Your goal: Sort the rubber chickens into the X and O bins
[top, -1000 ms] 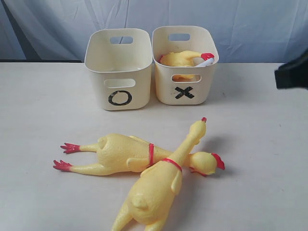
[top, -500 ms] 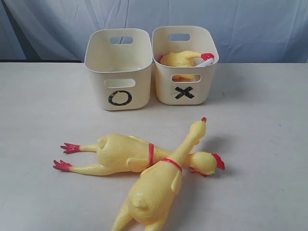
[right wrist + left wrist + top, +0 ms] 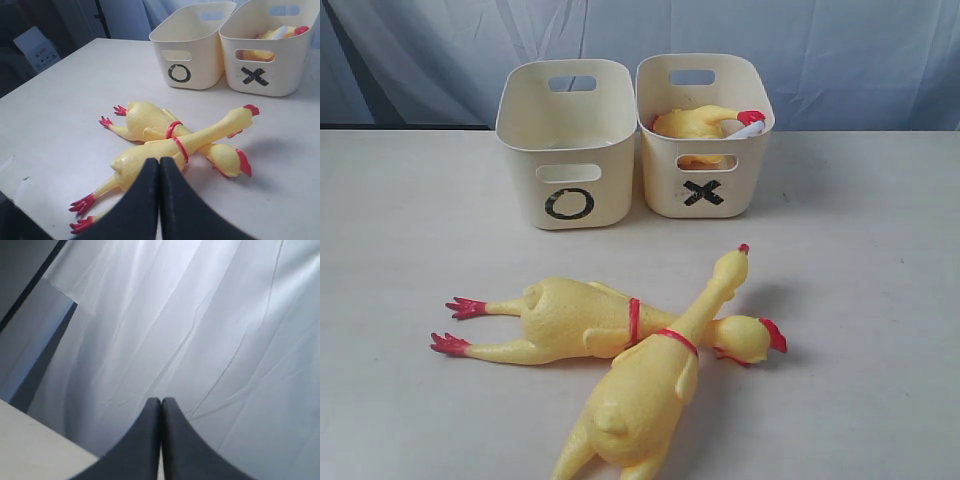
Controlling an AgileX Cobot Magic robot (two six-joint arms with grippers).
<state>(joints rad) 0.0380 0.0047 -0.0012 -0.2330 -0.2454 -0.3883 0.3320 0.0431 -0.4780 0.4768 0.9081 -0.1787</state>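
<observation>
Two long yellow rubber chickens lie crossed on the table in front of the bins. One chicken (image 3: 570,318) lies sideways, its red feet pointing left. The other chicken (image 3: 650,385) lies over it, head toward the bins. The shorter chicken (image 3: 705,122) with a white tube sits inside the X bin (image 3: 705,195). Beside it, the O bin (image 3: 570,200) shows nothing inside. My right gripper (image 3: 160,161) is shut and empty, above the table short of the upper chicken (image 3: 165,150). My left gripper (image 3: 161,401) is shut, facing only the curtain. Neither gripper shows in the exterior view.
A pale curtain (image 3: 820,50) hangs behind the bins at the table's back edge. In the right wrist view a dark area with a box (image 3: 37,47) lies beyond the table's far left edge.
A dark arm part at the exterior view's right edge one second ago has left the frame. The chickens and bins have not moved.
</observation>
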